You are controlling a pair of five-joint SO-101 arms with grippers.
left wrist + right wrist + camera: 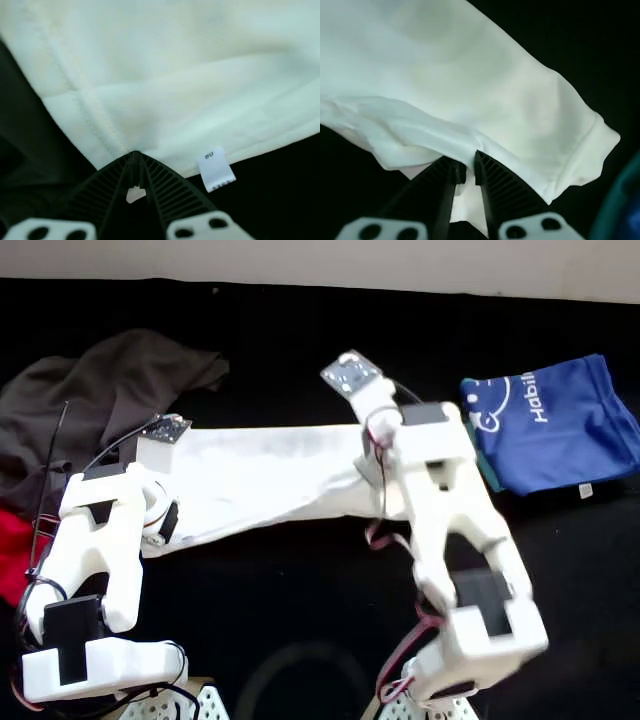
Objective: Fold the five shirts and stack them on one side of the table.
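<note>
White shirt stretched across mid-table, pinched at both ends.
The left gripper and right gripper are each clamped tight on a shirt edge. A clean fold likely needs the left to stay put while the right lets go and re-grips, short of the folded blue shirt.

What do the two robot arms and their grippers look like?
Both arms are blocky white plastic shells with black motor blocks set in the joints. The left arm has thin black cables; the right arm carries reddish cables. Each wrist bears a small circuit board. The left gripper and right gripper have black, ribbed, wedge-shaped fingers on white bases.
</note>
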